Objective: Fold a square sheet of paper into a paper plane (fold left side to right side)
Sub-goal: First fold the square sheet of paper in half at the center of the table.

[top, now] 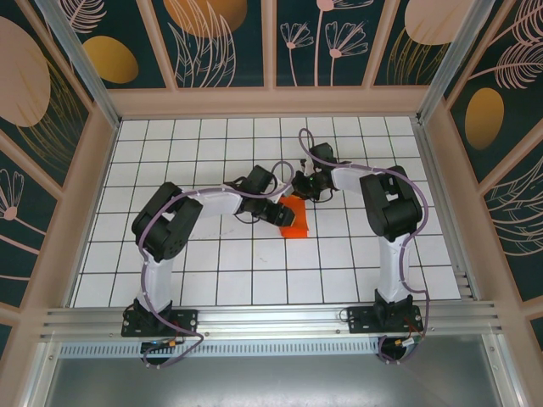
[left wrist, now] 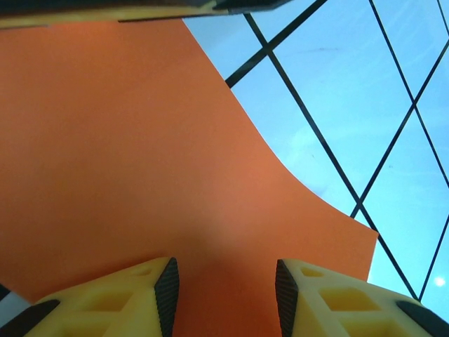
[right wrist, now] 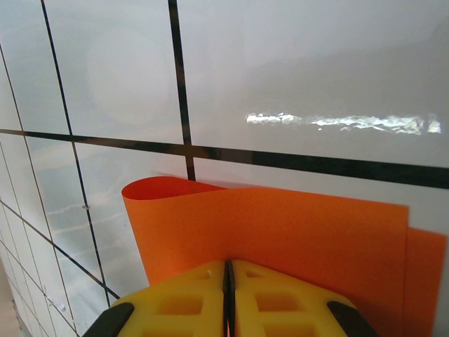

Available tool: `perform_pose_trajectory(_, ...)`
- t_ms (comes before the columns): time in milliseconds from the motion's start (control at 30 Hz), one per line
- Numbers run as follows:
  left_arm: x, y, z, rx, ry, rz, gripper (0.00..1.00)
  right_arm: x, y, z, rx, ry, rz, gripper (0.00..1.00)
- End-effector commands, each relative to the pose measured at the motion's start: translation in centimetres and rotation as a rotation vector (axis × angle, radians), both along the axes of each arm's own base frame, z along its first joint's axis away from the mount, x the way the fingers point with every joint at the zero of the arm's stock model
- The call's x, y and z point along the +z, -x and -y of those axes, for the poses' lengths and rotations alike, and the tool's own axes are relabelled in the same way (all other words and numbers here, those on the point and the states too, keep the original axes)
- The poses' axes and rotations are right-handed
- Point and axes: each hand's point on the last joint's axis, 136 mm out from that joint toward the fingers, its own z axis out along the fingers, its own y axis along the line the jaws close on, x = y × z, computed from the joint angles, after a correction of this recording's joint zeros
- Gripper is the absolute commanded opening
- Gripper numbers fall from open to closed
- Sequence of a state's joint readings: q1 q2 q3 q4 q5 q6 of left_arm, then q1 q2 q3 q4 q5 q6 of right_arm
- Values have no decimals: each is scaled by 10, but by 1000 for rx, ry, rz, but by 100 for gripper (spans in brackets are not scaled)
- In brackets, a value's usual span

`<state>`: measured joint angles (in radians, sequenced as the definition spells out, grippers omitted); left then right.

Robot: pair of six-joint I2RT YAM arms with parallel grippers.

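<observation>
Right jaws rest shut on (apparently folded) paper [right wrist: 280,232].

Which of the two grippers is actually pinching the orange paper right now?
Neither: the right gripper's yellow fingers are shut together on top of the paper. The left gripper has its fingers standing apart over it.

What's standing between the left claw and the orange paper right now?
Nothing visible. The left claw hangs open right over the square sheet of paper, with bare orange showing in the gap between its jaws. The right claw is shut, its tips resting on top of the sheet.
</observation>
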<state>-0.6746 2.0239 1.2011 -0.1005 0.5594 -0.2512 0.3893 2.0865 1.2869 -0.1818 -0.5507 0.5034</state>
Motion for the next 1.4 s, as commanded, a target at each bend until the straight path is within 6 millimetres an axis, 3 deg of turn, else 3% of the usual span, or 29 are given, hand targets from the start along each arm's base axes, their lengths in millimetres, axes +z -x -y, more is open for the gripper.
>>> perform_pose_trajectory(0, 2, 15, -4, -11, -10, -39, 44, -43, 21, 22, -36, 149, -103, 12)
perform_pose_trajectory(267, -15, 44, -14, -22, -34, -87, 43, -43, 19, 21, -38, 148, -103, 12)
perform_pose_trajectory(800, -14, 84, -14, -71, -50, -107, 44, -45, 21, 21, -40, 149, -111, 12)
perform_pose_trajectory(1000, -25, 103, -25, -70, -82, -140, 44, -45, 21, 21, -41, 149, -109, 12)
perform_pose_trajectory(1267, -23, 118, -28, -74, -67, -157, 44, -45, 23, 19, -38, 145, -109, 12)
perform_pose_trajectory(1367, -14, 120, -26, -79, -39, -152, 46, -45, 23, 17, -34, 142, -108, 12)
